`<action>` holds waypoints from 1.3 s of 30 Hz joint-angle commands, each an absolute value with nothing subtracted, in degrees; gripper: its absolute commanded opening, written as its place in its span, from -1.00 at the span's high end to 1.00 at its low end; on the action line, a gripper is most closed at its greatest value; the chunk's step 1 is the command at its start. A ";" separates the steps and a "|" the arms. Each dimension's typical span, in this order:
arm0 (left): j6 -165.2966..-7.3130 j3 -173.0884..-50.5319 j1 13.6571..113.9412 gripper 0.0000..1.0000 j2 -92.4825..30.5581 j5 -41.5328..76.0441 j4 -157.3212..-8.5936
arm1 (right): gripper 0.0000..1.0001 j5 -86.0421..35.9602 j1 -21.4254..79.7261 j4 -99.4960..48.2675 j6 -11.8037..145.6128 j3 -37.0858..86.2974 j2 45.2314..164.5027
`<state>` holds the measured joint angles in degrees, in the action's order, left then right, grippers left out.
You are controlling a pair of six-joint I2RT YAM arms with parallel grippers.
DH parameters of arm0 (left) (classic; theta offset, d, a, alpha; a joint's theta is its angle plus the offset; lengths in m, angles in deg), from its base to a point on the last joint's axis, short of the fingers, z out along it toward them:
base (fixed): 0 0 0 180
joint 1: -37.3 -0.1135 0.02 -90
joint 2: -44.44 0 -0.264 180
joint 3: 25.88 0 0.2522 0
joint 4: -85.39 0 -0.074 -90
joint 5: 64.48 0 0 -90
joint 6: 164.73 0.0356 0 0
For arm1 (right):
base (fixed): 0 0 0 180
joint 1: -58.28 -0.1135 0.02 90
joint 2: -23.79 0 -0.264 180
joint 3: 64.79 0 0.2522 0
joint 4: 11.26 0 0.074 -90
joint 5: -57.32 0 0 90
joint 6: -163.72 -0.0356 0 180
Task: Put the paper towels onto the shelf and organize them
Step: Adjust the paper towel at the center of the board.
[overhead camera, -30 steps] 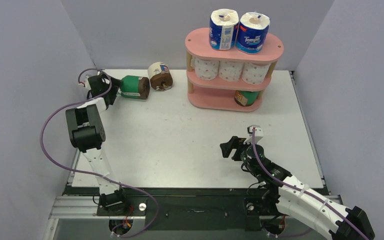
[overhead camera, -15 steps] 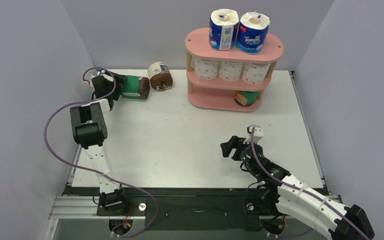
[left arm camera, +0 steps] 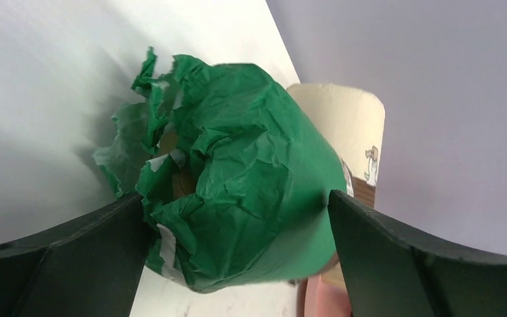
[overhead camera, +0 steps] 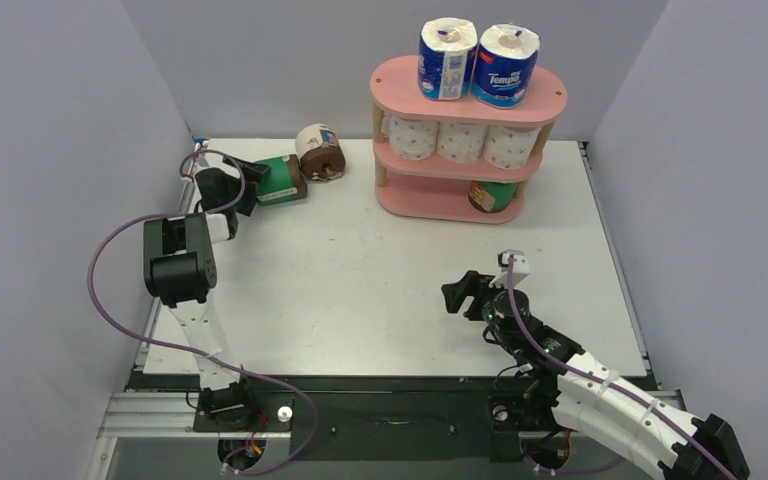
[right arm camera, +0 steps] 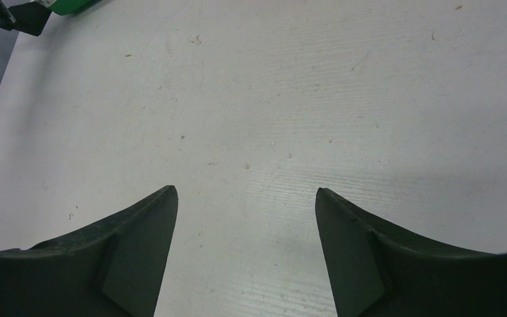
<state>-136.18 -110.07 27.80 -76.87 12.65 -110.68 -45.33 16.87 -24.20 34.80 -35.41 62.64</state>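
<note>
**Your left claw is arriving at the green roll with its jaws spread wide.**

During the last second your left claw [left arm camera: 235, 198] has been sliding forward and opening a little more. The green roll [overhead camera: 282, 180] is now lying on its side between the fingers, crumpled end toward the palm. Each finger is standing at one flank, touching or almost; I cannot tell which. The roll is also looking pushed a bit toward the cream roll [overhead camera: 320, 152], just beyond the fingertips. So I am judging the grasp prepared: pressing the jaws together should come next. After that comes the carry to the shelf [overhead camera: 400, 75], well ahead of the claw, where the lowest board is keeping room beside a second green roll [overhead camera: 493, 195]. Your right claw [right arm camera: 244, 198] is waiting spread and empty over the table [right arm camera: 304, 79].
</note>
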 commanded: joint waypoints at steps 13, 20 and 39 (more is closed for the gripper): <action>-138.32 -91.04 33.58 -1.00 -55.33 12.65 -116.37 | -0.40 -44.42 16.30 -20.79 31.92 -36.72 61.87; -136.52 -86.02 31.66 -0.96 -45.84 17.74 -105.41 | -0.40 -43.61 16.18 -20.86 31.76 -36.57 61.62; -143.23 -86.03 32.55 -0.93 -54.14 15.33 -114.51 | -0.39 -44.97 15.57 -23.35 31.76 -36.29 58.77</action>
